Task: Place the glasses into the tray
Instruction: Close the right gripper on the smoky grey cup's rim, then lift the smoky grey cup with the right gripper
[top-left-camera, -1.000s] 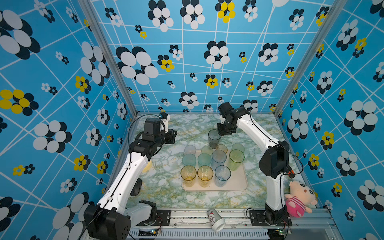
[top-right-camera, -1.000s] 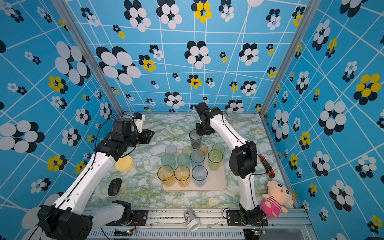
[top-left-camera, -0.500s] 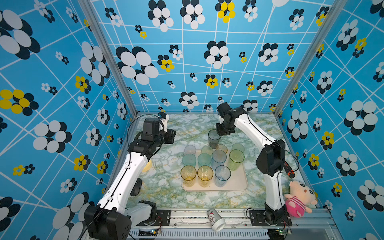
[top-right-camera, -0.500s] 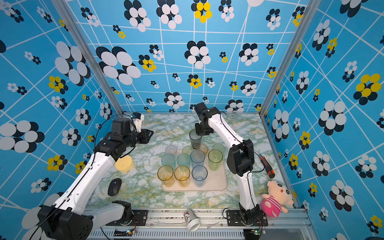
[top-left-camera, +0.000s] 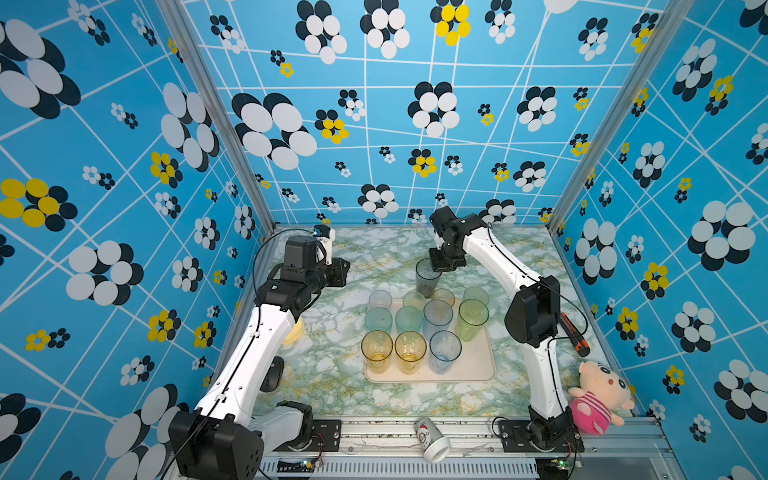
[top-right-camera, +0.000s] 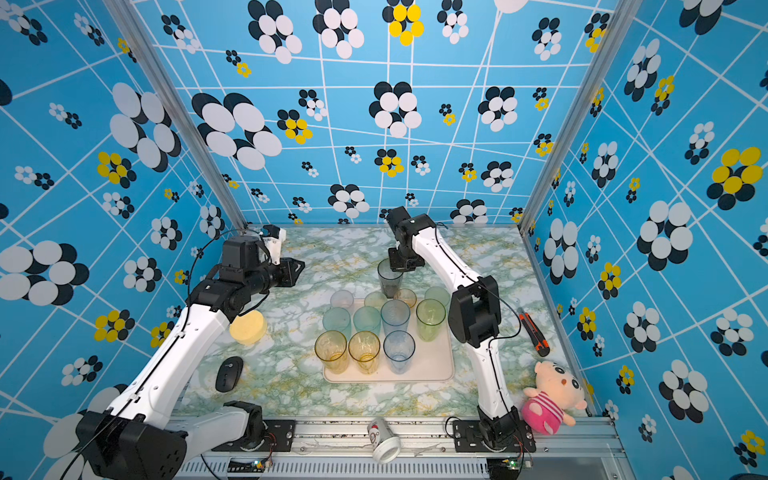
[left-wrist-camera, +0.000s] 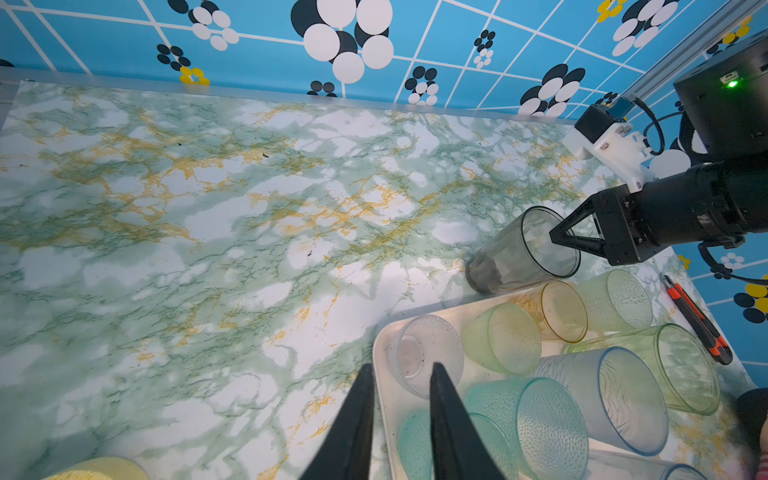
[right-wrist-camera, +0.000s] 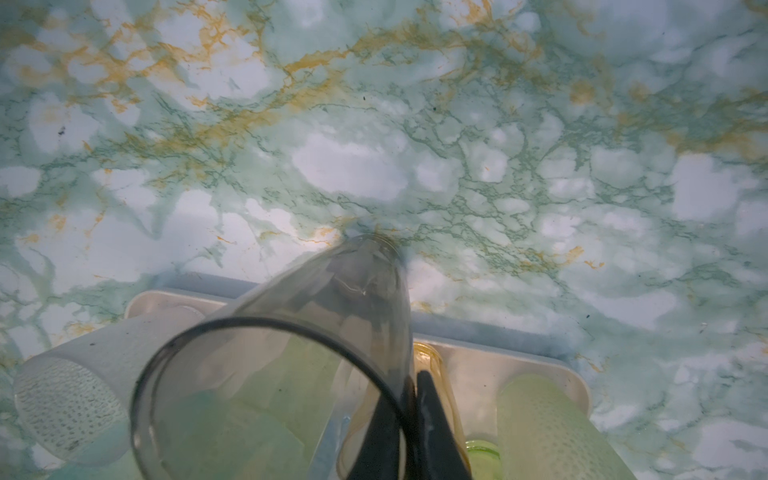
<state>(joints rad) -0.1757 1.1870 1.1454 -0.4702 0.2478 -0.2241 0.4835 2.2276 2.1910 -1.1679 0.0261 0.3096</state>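
One grey glass (top-left-camera: 426, 284) stands upright, mouth up.
Right pincer (top-left-camera: 436, 267) pinches its rim from above; left pincer (left-wrist-camera: 401, 374) narrow, empty.

Three blue walls (top-left-camera: 104, 166), printed with white grid lines and clusters of black, white and yellow flowers, are joined at the corners by aluminium posts (top-left-camera: 219, 124). Below the right gripper (top-left-camera: 434, 266) a tabletop (top-left-camera: 374, 249) covered in green-and-gold marble film is spread, evenly lit. Behind that gripper it is met by the back wall (top-left-camera: 395, 124).
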